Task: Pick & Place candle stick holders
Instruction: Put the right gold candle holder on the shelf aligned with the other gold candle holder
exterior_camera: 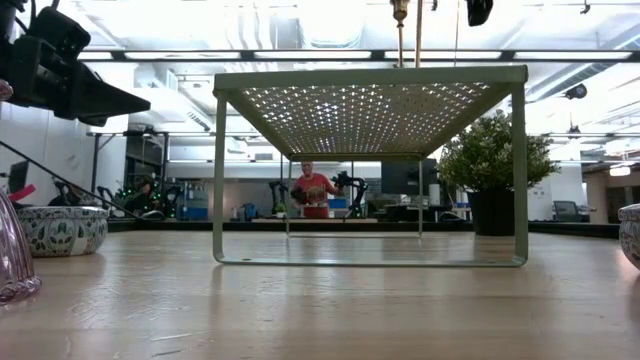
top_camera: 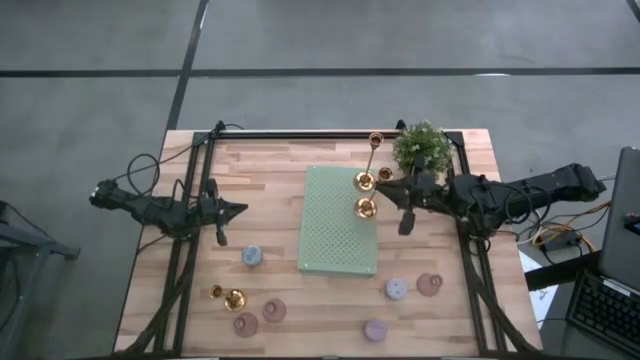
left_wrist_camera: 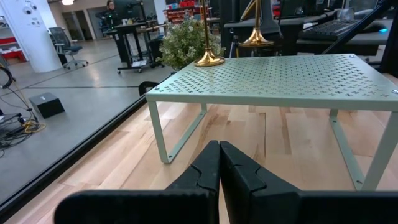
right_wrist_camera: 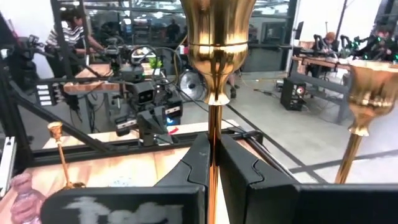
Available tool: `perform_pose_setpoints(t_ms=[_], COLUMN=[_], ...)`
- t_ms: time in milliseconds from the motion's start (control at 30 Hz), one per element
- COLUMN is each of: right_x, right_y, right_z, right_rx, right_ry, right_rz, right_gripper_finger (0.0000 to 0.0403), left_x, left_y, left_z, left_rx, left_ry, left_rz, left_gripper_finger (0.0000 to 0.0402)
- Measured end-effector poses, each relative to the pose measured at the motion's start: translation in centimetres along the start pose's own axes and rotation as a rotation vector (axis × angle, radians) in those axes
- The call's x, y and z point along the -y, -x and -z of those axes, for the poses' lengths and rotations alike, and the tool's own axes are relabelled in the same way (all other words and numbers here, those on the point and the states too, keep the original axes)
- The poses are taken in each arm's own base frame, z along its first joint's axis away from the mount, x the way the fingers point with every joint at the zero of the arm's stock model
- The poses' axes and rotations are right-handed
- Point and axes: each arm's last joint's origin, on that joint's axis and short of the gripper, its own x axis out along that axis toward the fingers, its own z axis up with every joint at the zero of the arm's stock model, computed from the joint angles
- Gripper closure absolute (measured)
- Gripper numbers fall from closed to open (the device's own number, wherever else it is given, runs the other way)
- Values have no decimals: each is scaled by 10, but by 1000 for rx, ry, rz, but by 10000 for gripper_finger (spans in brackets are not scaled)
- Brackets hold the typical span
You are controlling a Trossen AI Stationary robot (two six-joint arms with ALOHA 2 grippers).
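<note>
A pale green perforated rack [top_camera: 335, 240] stands on legs mid-table. Two tall gold candle stick holders stand near its far right corner. One [top_camera: 366, 180] stands free on its round foot. My right gripper [top_camera: 383, 186] is shut on the thin stem of the other [right_wrist_camera: 217, 37], whose foot [top_camera: 366, 208] is at the rack's top. A small gold holder [top_camera: 231, 297] stands on the table at the near left. Pastel cup holders sit on the table: blue-grey [top_camera: 252, 256], pink [top_camera: 274, 310], lavender [top_camera: 396, 289]. My left gripper [top_camera: 240, 209] hangs shut, left of the rack, touching nothing. My right gripper pinches the gold holder's thin stem [right_wrist_camera: 214, 134] between its two fingers, below the cup. The fingers come level from the table's right side and lie across the stem. The holder stands upright; whether its foot [left_wrist_camera: 256, 40] rests on the rack, I cannot tell.
A green potted plant [top_camera: 422, 148] stands at the far right corner, just behind my right gripper. More pastel cups sit near the front edge [top_camera: 375, 330] and at the near right [top_camera: 430, 284]. A black frame rail [top_camera: 330, 133] runs along the table's far edge.
</note>
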Motion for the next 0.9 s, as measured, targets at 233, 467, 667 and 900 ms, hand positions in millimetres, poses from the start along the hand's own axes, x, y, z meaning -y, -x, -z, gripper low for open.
perform_pose_setpoints(t_ms=[233, 467, 667, 900], right_x=[-1, 2, 5, 6], right_y=[-12, -17, -14, -14], right_z=[10, 12, 7, 11], right_rx=[-45, -58, -44, -77], right_ry=[16, 25, 23, 18], right_rz=[-1, 19, 31, 32], right_gripper_finger=[390, 390, 390, 390], left_x=[0, 0, 0, 0], left_y=[0, 0, 0, 0], left_z=[0, 0, 0, 0], left_rx=[0, 0, 0, 0], left_ry=[0, 0, 0, 0], left_rz=[0, 0, 0, 0], left_gripper_finger=[388, 388, 388, 387])
